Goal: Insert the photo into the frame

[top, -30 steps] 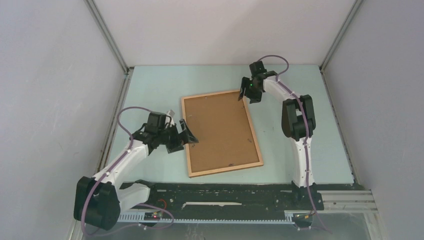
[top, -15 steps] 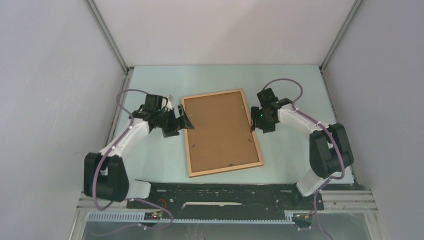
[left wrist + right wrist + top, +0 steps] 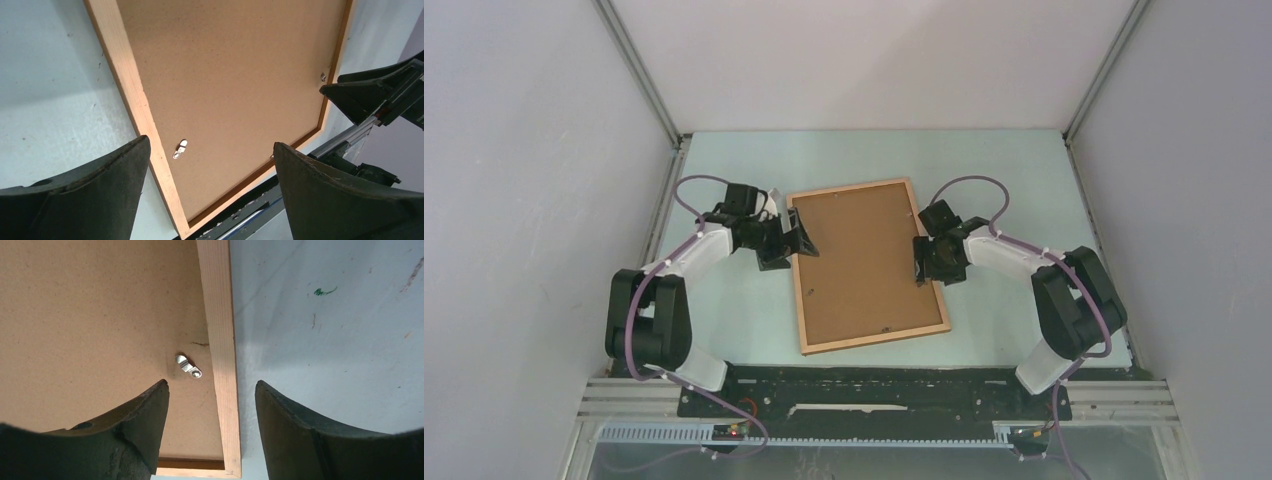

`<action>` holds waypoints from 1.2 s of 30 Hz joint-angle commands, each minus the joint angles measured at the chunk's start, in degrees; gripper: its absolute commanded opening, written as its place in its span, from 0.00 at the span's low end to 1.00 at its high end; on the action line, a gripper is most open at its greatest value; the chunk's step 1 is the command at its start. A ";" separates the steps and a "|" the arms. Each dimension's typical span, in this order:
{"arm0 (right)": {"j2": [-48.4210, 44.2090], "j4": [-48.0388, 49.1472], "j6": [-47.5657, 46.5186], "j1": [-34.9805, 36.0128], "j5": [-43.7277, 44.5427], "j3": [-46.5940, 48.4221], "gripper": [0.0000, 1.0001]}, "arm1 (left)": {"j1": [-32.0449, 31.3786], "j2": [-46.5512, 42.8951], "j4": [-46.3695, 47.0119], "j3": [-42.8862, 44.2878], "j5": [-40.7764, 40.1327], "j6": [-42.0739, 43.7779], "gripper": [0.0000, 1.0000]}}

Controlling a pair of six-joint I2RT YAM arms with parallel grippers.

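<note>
The frame lies flat on the pale green table with its back up, and a brown backing board fills it. Its long sides run from near to far, leaning a little to the left at the far end. The left gripper sits at the frame's left edge near the far corner, jaws spread. The right gripper is at the right edge, about midway along — how its jaws stand cannot be made out here.

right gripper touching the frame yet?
Cannot tell. In the right wrist view the open right gripper straddles a rail of the frame, sides clear, but its height above the wood does not show; the top view is too coarse.
</note>
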 commanded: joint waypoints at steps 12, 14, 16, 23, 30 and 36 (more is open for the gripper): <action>1.36 3.99 2.14 0.80 4.90 -0.13 0.67 | 0.02 0.11 3.82 -0.89 3.63 -0.02 1.00; 1.66 3.73 2.10 0.91 5.22 -0.11 0.67 | 0.01 0.24 3.83 -0.89 3.77 -0.02 1.00; 1.78 3.44 2.16 1.21 5.76 -0.14 0.66 | 0.03 0.25 3.95 -0.97 3.89 -0.11 1.00; 2.80 4.64 3.11 1.35 6.29 -0.06 0.60 | -0.02 0.09 4.02 -1.06 3.89 -0.03 1.00; 4.21 4.70 6.29 1.11 7.80 -0.04 0.44 | 0.03 0.14 4.21 -1.33 4.26 -0.17 1.00; 4.58 5.17 8.26 1.23 8.26 -0.04 0.23 | -0.02 -0.33 4.42 -1.56 4.36 -0.16 1.00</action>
